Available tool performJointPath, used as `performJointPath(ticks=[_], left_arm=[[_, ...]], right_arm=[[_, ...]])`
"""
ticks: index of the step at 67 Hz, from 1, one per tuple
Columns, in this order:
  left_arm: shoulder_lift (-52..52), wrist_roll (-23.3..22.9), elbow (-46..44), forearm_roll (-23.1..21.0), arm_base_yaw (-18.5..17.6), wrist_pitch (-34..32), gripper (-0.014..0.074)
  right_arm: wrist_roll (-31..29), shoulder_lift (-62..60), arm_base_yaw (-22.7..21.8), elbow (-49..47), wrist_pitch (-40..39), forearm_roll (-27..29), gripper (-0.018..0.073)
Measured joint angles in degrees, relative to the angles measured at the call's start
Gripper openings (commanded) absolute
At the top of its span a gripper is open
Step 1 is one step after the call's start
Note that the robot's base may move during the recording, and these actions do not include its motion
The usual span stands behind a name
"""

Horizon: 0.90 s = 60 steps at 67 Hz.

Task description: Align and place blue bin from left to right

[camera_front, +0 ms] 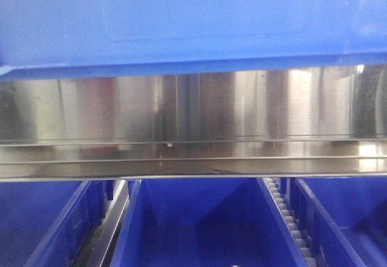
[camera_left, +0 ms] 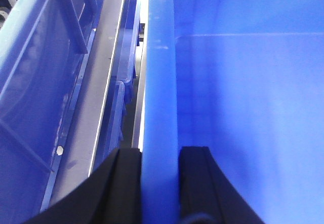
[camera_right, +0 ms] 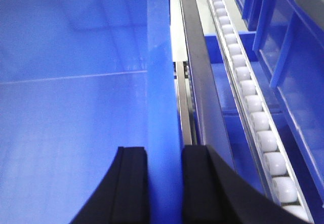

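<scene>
blue bin (camera_front: 193, 19) was bright light blue, plain and uniform; its wall edge read paler in both wrist views. left pincer (camera_left: 161, 155) and right pincer (camera_right: 164, 155) were matte black. shelf rail (camera_front: 193, 122) was bare silver steel with vertical streaky reflections, some bluish. smaller bins (camera_front: 199, 225) beneath were a darker, deeper blue. roller track (camera_right: 253, 105) showed a row of white rollers in a grey frame.

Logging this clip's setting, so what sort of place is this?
Likely a warehouse or factory storage rack: steel shelf rail, roller track, rows of small bins. Left gripper and right gripper grip the blue bin.
</scene>
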Motion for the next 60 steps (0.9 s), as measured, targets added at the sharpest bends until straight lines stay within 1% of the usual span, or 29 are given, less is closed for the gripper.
performJointPath(ticks=[15,28,40,60], left_arm=[[0.0,0.0,0.0,0.0,0.0,0.0,-0.0111],[0.0,0.0,0.0,-0.5,0.0,-0.2,-0.0111],[0.0,0.0,0.0,-0.6,0.0,-0.2,-0.0111],[0.0,0.0,0.0,-0.6,0.0,0.0,-0.0111]], right_arm=[[0.0,0.0,0.0,0.0,0.9,-0.1,-0.008],[0.0,0.0,0.0,0.0,3.0,0.6,-0.008],[0.0,0.0,0.0,0.0,3.8,2.1,-0.008],[0.0,0.0,0.0,0.0,4.6,2.6,-0.008]])
